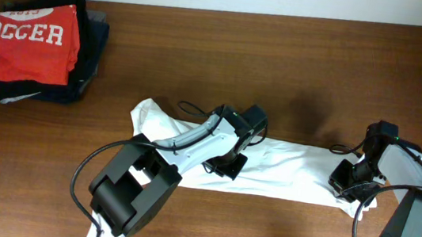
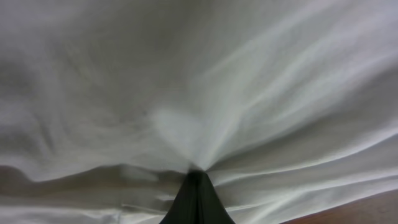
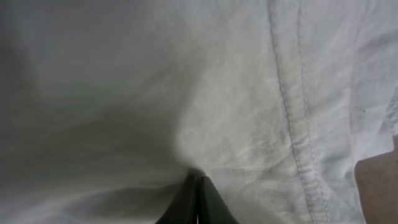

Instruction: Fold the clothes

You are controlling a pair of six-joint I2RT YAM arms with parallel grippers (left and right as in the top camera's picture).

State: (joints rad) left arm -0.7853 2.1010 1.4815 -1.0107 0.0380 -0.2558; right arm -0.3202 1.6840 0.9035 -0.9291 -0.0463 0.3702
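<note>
The white garment (image 1: 285, 171) lies stretched in a long band across the lower middle of the overhead frame, flat on the brown bench (image 1: 281, 63), with one rumpled end reaching up toward the left of centre. My left claw (image 1: 229, 165) sits on the cloth near the middle of the frame. In my left wrist view its fingers (image 2: 196, 193) are pressed together at the bottom centre, pinching a fold of the white cloth, and creases fan out from the pinch. My right claw (image 1: 345, 182) is at the garment's right end, toward the lower right of the overhead frame. In the right wrist view its fingers (image 3: 198, 196) are also closed tight on the fabric. A double-stitched seam (image 3: 292, 118) runs down the right side of that view, and a sliver of bench shows in the lower right corner. In the upper left of the overhead frame, well apart from both claws, a pile of folded clothes (image 1: 86, 56) rests on the bench, topped by a red shirt (image 1: 31, 54) with white lettering.
</note>
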